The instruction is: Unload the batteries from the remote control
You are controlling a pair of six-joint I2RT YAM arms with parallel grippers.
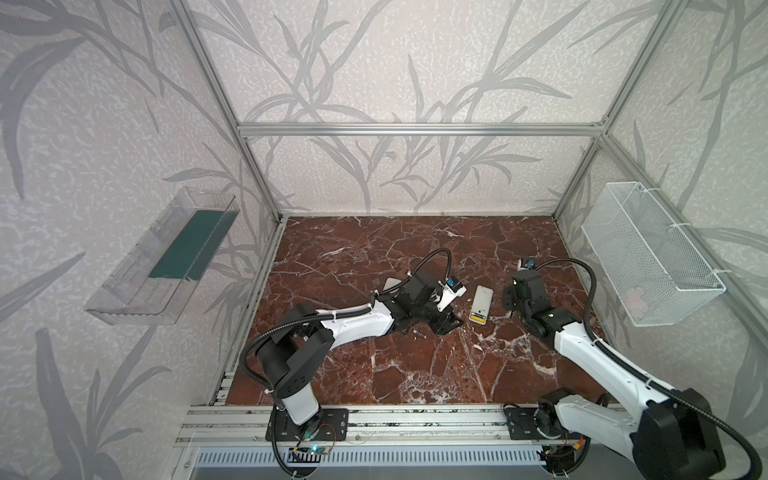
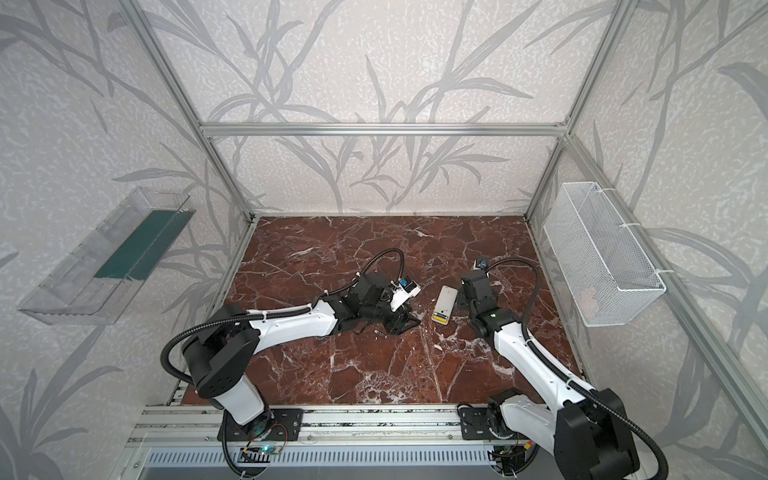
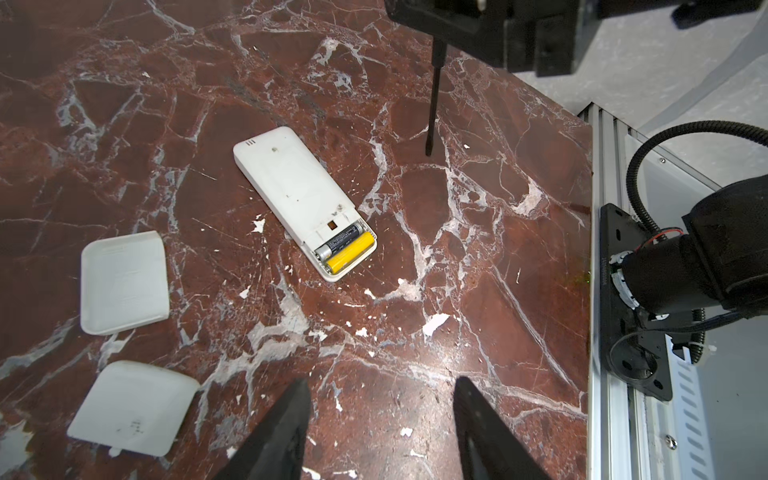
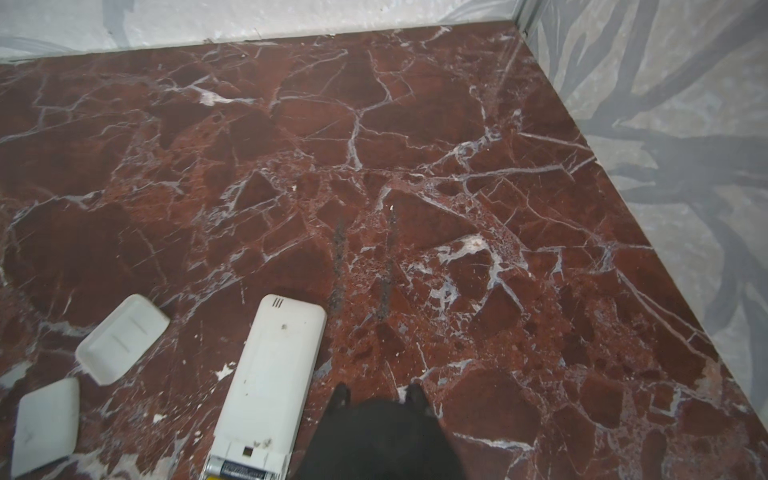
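- A flat white plastic remote control (image 3: 291,187) is seen lying back-up on the red-brown marble-look table (image 3: 478,257). It is near the middle, between the two grippers.
- Its battery slot is open at the near end. Two batteries are seen inside, side by side and touching. A slim yellow battery (image 3: 349,255) is at the very end, and a slim dark battery (image 3: 338,243) is just beside it.
- Two small white plastic covers (image 3: 124,282) are seen on the table, apart from the remote.
- The left gripper (image 3: 381,386) is placed just left of the remote's near end. Its jaws are spread apart and nothing is held between them.
- The right gripper (image 4: 379,399) is placed just right of the remote. Its jaws are squeezed together. A thin black screwdriver (image 3: 434,104) looks to be held in them, tip down near the table.
- The batteries are judged to be light, hard, smooth and round, so they can easily be dropped or rolled away.
- They are likely held snug in the slot. One end is best lifted with the tool tip. Then the battery can be pinched across its round middle.
- The remote is light too and may be pushed along, so it should be held down.
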